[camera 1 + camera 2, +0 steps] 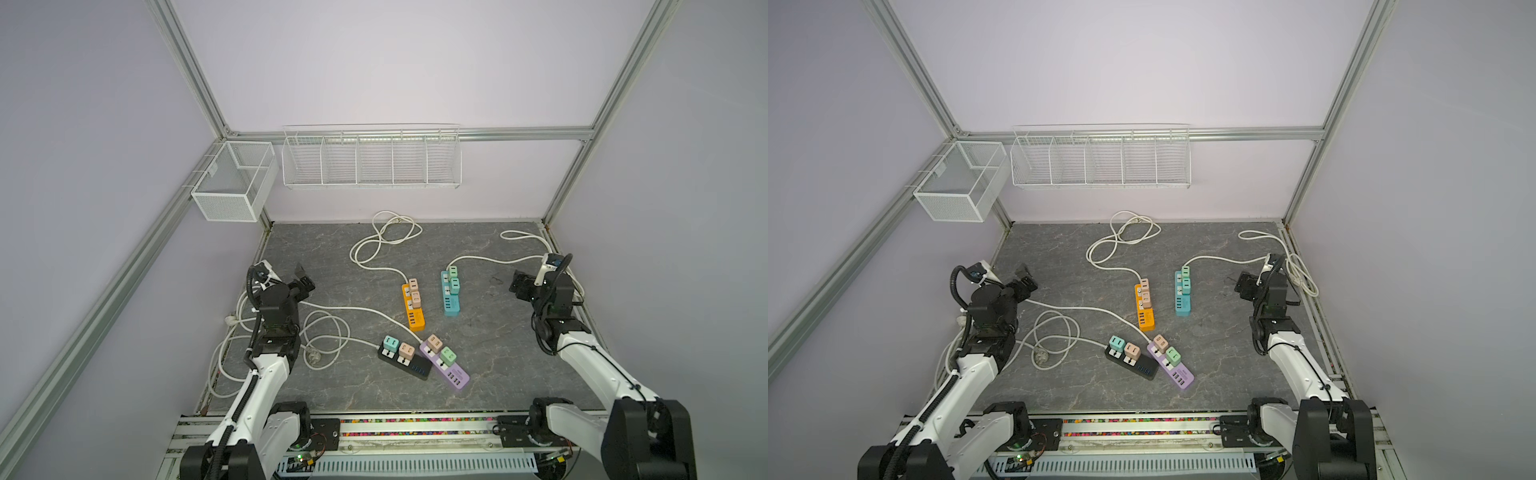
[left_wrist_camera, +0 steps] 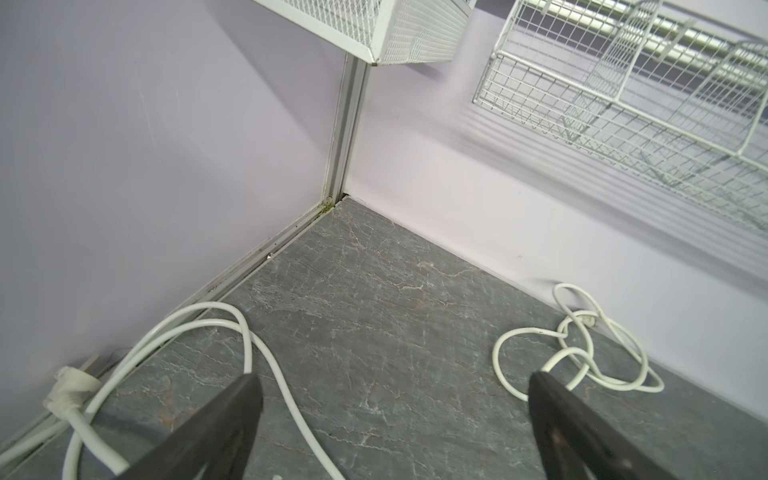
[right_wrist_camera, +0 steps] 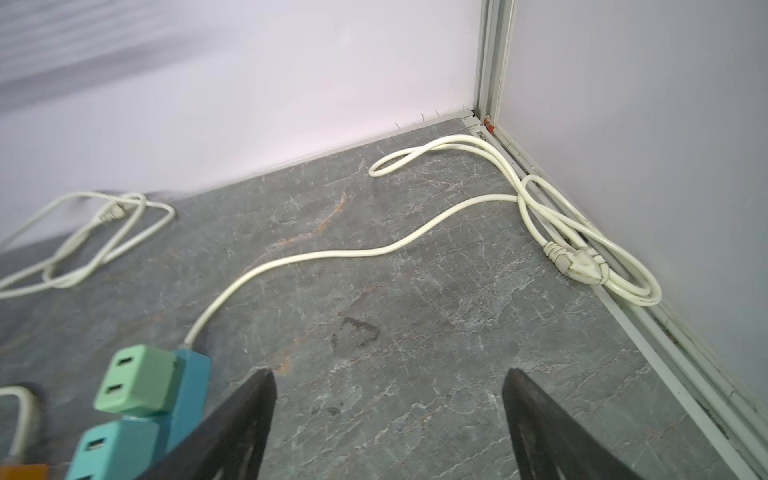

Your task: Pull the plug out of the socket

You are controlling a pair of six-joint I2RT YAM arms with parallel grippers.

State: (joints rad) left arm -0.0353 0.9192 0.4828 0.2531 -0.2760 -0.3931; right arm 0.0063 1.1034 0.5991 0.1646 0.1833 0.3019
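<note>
Over table (image 1: 311,249) | left pincer (image 2: 392,378), right pincer (image 3: 390,372) gaping, empty | teal strip (image 3: 190,374) part-hidden

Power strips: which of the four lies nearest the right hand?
The teal strip, rightmost of the four; the orange strip, black strip and purple strip lie farther left, away from the right hand.

White arms (image 1: 266,374), black joints (image 1: 276,307), cables (image 1: 249,286), grippers (image 1: 304,279)
</note>
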